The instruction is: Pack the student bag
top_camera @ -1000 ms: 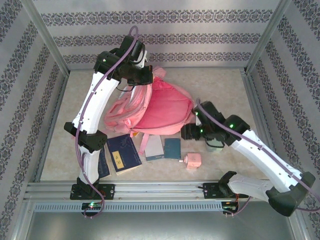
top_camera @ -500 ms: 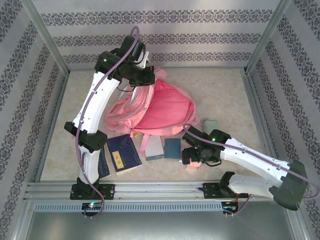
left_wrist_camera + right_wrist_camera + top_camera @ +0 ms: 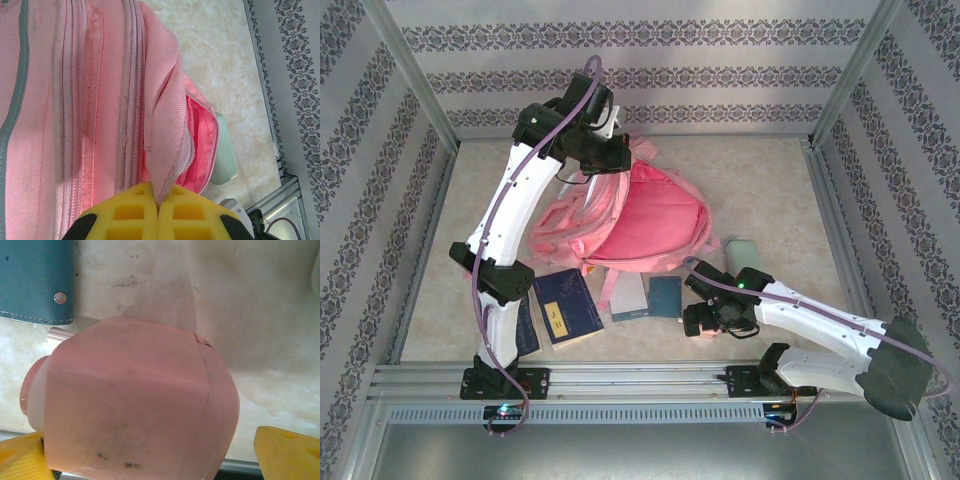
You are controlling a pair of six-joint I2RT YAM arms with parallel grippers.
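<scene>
Mottled beige table (image 3: 770, 180) inside patterned walls, and the student bag (image 3: 650, 215), a large pink fabric backpack, lay open mid-table. The left gripper (image 3: 158, 205) was pinched tight on its rim fabric, holding the mouth up. The right gripper (image 3: 152, 452) hung spread wide around a small pink rounded block with a pale cap (image 3: 135, 395) (one side clearly not touching). Best to centre, then close squarely on its flat sides; the bag lay near, beyond and leftward.

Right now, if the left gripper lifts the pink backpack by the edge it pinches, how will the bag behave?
Probably floppy: the backpack folds where the left gripper pinches it. Likely to sag, since most of it lies slumped on the table.
</scene>
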